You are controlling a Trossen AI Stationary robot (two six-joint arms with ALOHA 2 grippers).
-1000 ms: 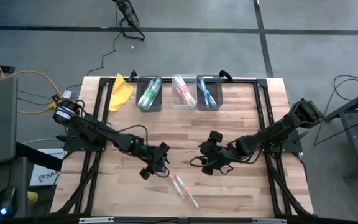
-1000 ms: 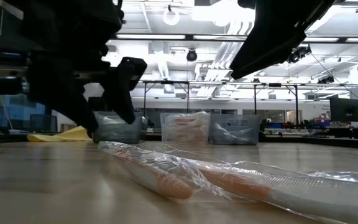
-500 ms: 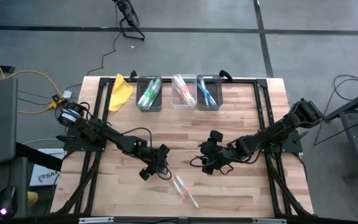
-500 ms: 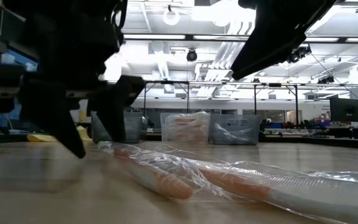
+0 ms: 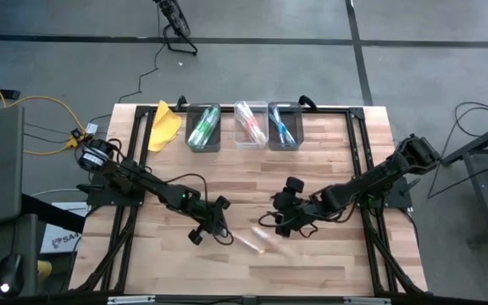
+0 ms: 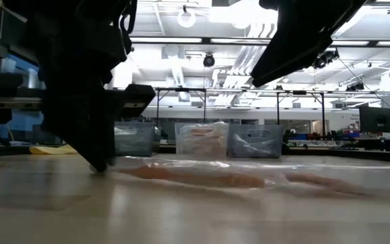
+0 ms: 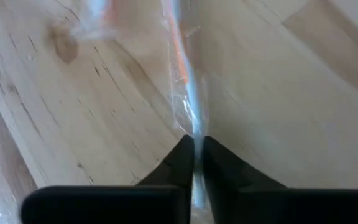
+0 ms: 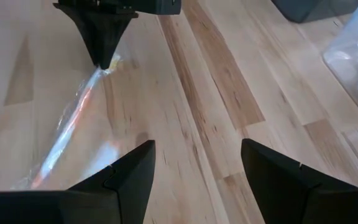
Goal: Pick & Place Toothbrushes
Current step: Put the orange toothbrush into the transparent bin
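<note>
Pinching 1, maybe 2, wrapped toothbrushes (image 7: 188,106) w/ left tool (image 7: 194,155); right tool (image 8: 194,171) wide; 3 bins (image 5: 202,141).

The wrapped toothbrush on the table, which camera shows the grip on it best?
The left wrist view: the left tool is shut on the wrapped toothbrush at its end. The right wrist view shows the same pinch from afar; high and low views blur it.

Wrapped pink toothbrush (image 5: 257,242) lies flat mid-table.
</note>
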